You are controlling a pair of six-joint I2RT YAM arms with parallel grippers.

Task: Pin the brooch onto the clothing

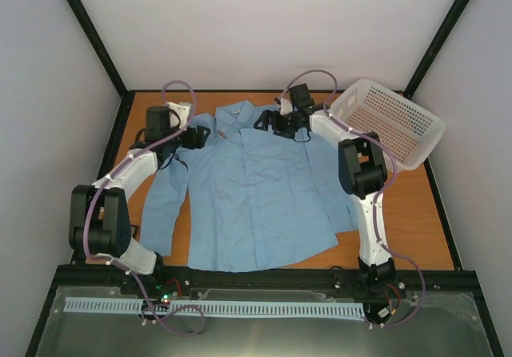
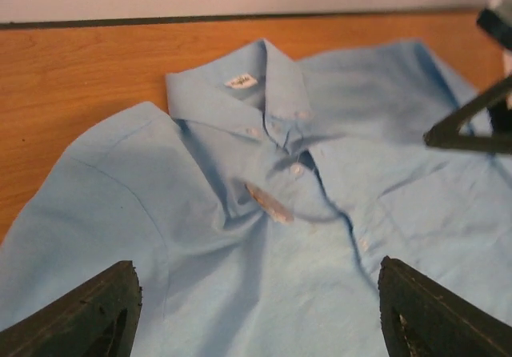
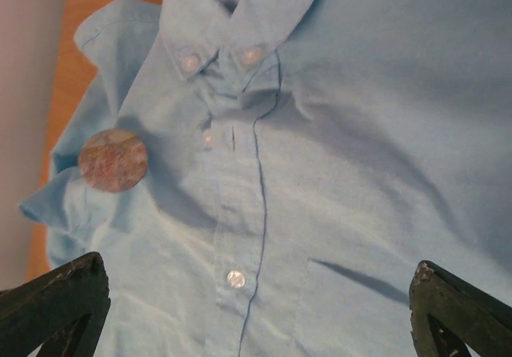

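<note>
Fingertips of your right gripper show at either side of its wrist view, set wide, nothing between them; left gripper slightly less spread and empty, hovering over the far left shoulder of the shirt. Shirt lies flat, front up, collar toward the far edge of the table. Brooch sits on the cloth just beside the collar, left of the button placket, mottled tan face up; one edge looks lifted in the left wrist view; whether the pin has caught, you cannot tell. Judgement: seating step. Press straight down on the disc; hold the cloth taut beside it with the other gripper; avoid dragging fabric into folds.
</note>
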